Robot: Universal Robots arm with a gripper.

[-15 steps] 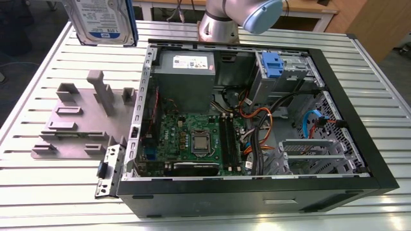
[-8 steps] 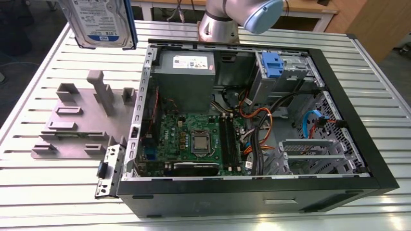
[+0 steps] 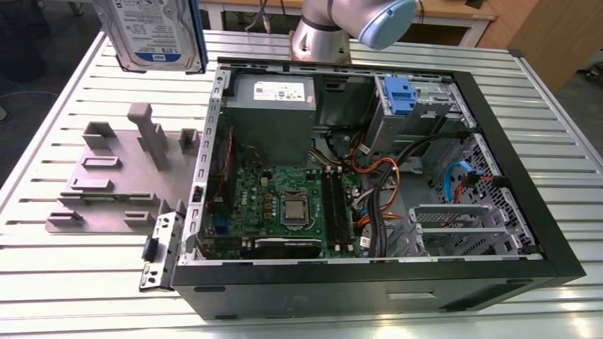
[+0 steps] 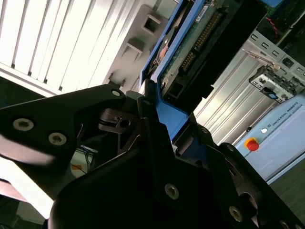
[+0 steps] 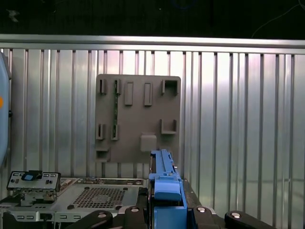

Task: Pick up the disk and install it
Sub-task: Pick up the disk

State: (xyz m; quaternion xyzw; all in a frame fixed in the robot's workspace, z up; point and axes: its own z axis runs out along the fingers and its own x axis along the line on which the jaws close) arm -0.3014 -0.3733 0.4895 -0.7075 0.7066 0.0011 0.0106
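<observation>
Silver disk (image 3: 155,32), blue-framed, clamped in end effector (image 4: 157,119), aloft above grey fixture (image 3: 123,176) near table (image 3: 75,282) edge; carry step, likely; drive bay (image 3: 428,106) alignment outstanding.

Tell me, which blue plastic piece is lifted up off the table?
The one framing the disk, raised at the exterior view's left. The other, the blue bracket, sits fixed high inside the computer case.

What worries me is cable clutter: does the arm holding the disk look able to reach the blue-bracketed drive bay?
Probably yes: the case is open, the drive bay uncovered; the cables lie beside it, not across. The tool holds the disk outside the case.
</observation>
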